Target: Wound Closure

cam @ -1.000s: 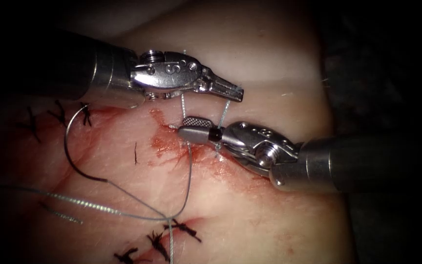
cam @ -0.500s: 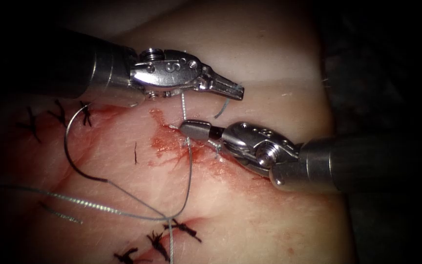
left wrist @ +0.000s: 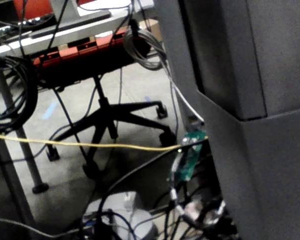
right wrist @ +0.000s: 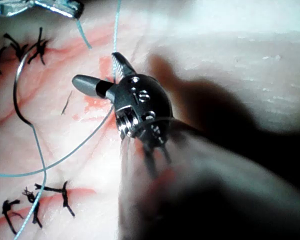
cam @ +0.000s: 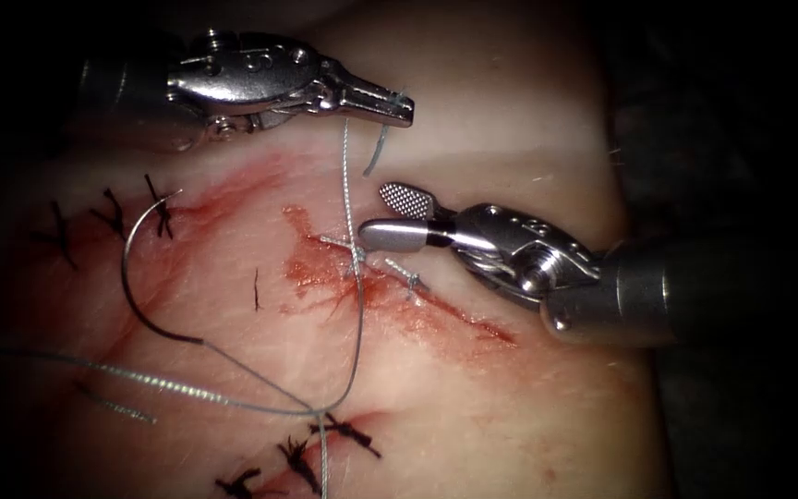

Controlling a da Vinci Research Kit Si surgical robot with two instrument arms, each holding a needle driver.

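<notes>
Up goes the left pincer, clamped on a snippet of thread. Right pincer has parted, holding nothing. Needle lies loose on tissue, left of the cut.

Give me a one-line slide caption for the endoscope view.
Left tool holds a loose snippet of thread above the cut; right tool open, empty; needle lies free on the tissue, left of the cut.

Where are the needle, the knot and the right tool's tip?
needle [cam: 131, 300]: endoscope view, mid-curve, lying on the tissue.
knot [cam: 356, 251]: endoscope view, thread crossing at the cut.
right tool [cam: 386, 214]: endoscope view, between its open jaws.
</notes>
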